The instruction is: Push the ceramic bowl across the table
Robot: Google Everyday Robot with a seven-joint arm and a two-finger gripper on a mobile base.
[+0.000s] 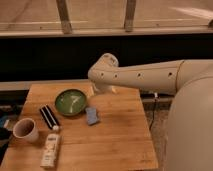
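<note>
The ceramic bowl [70,102] is seen on the far left part of the table [117,142]. It is stood upright, its glossy green inside marked by pale streaks and ringed by a dark rim. It is set a little in from both the far edge and the left edge.

Just to the near right of the bowl a small blue sponge [92,115] is laid flat; whether it touches the rim cannot be made out. To the near left of the bowl a dark oblong object with pale stripes [49,117] is laid at a slant, close to the rim. Nearer still, by the left edge, a white mug [25,129] with a dark inside is stood upright. To its right a white oblong package [50,149] is laid lengthwise, pointing toward the near edge.

The cream-coloured robot arm [145,75] is stretched in from the right above the far side of the table, with its wrist bent downward. The gripper [103,89] is held below that wrist, near the table's far edge, just to the right of the bowl and on its far side. It is apart from the sponge. It does not touch the bowl. The gripper is spread, though it is largely hidden under the wrist.
</note>
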